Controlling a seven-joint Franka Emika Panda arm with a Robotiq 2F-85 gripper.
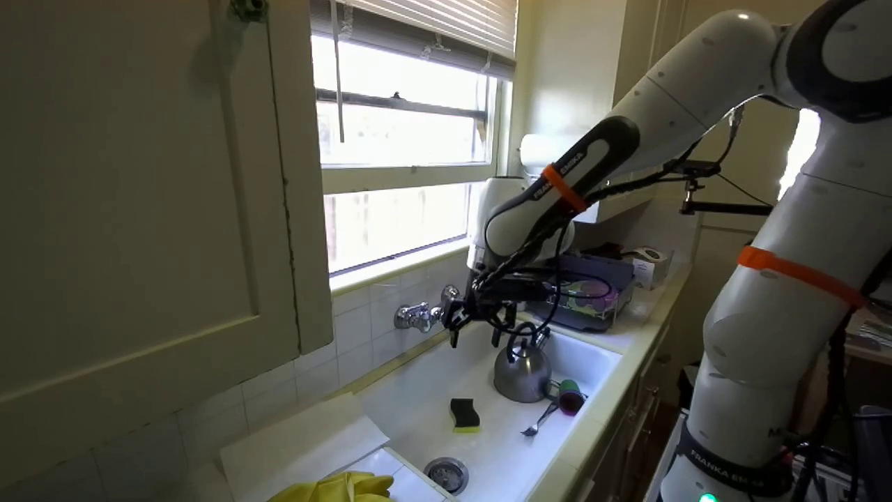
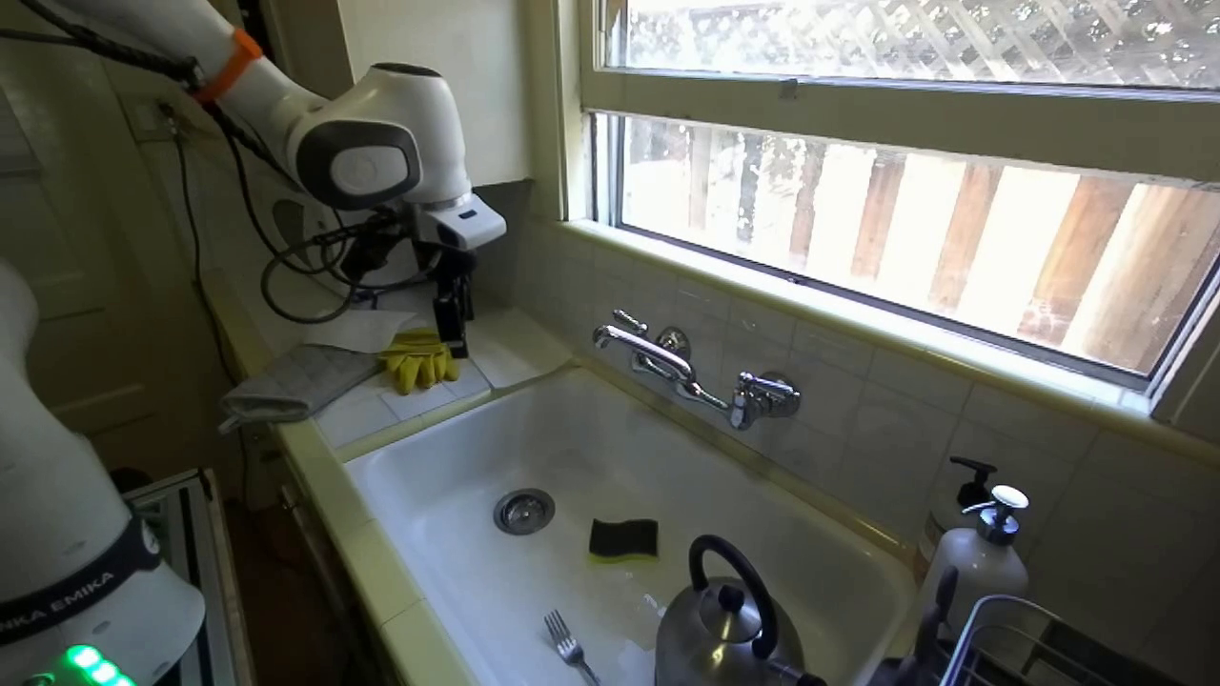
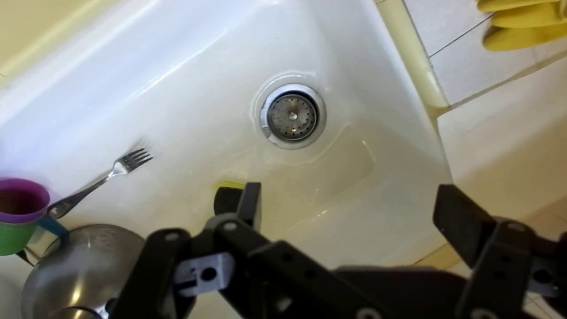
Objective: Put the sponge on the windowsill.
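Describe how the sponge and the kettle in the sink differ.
The sponge is a small, flattish pad; the kettle is far larger and rounded. The sponge is black and yellow; the kettle is shiny grey metal. Both rest in the white sink.

Jaws stood wide apart. In sink [image 3: 199,110] were dark sponge [image 3: 226,200], pt. hidden behind one side of jaws; perforated drain [image 3: 293,116]; fork [image 3: 106,178] nr steel kettle [image 3: 86,266] & purple/green cup [image 3: 20,217]. Yellow gloves [image 3: 527,24] lay on tiled worktop [image 3: 474,66].
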